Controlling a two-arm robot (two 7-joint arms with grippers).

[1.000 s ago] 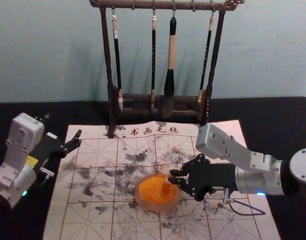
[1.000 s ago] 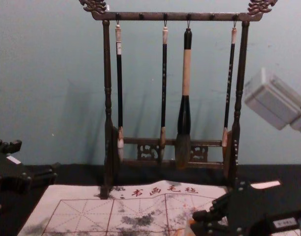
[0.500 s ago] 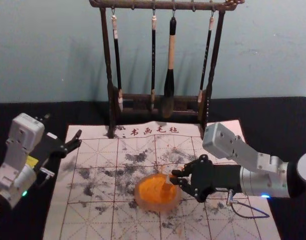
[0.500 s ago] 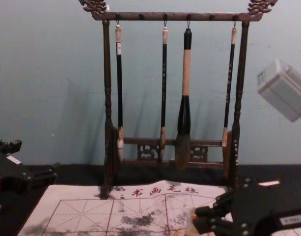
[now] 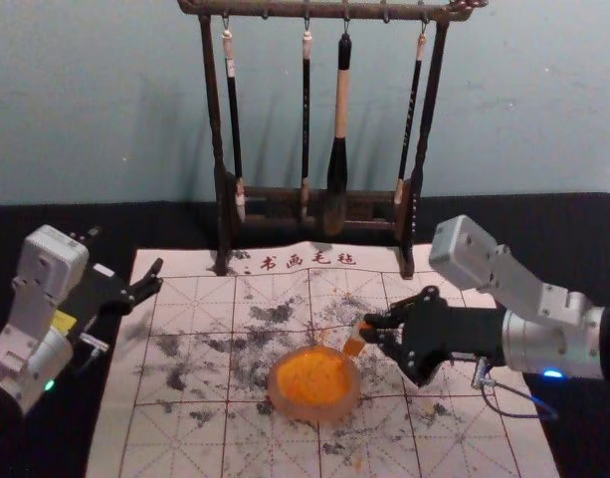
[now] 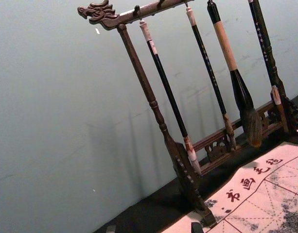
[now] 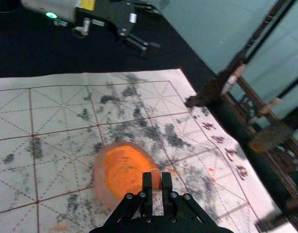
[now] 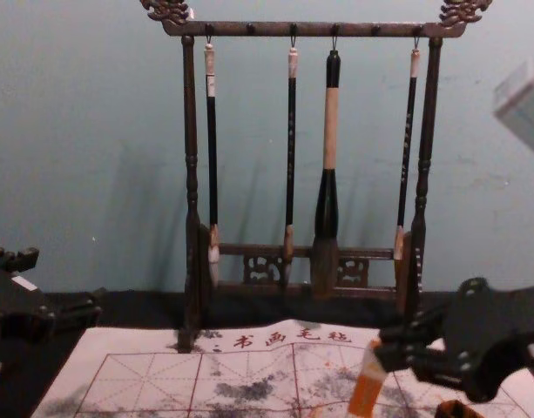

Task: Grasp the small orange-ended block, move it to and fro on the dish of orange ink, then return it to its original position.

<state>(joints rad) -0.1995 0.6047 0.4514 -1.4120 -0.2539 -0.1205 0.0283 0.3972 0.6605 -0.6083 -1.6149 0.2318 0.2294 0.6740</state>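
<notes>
My right gripper [image 5: 370,331] is beyond and to the right of the ink dish [image 5: 314,411], shut on the small block [image 5: 354,344]. The block hangs tilted, orange end down, apart from the dish. From the chest, its pale top and orange lower part [image 8: 366,394] show below the right gripper [image 8: 390,350]. In the right wrist view the block [image 7: 156,179] sits between the tips of the right gripper [image 7: 157,186], beside the dish [image 7: 99,180]. The left gripper [image 5: 127,267] is parked at the left, open; its tips show in its own wrist view [image 6: 153,228].
A white gridded felt mat [image 5: 185,438] with grey ink smudges lies under the dish. Behind stands a dark wooden rack [image 5: 421,149] with several hanging brushes. An orange-and-dark object [image 8: 458,409] shows at the chest view's bottom edge, unidentified.
My right gripper has lifted the block off the orange ink and carried it right and away from the body, past the dish's rim. The left arm has stayed still.
</notes>
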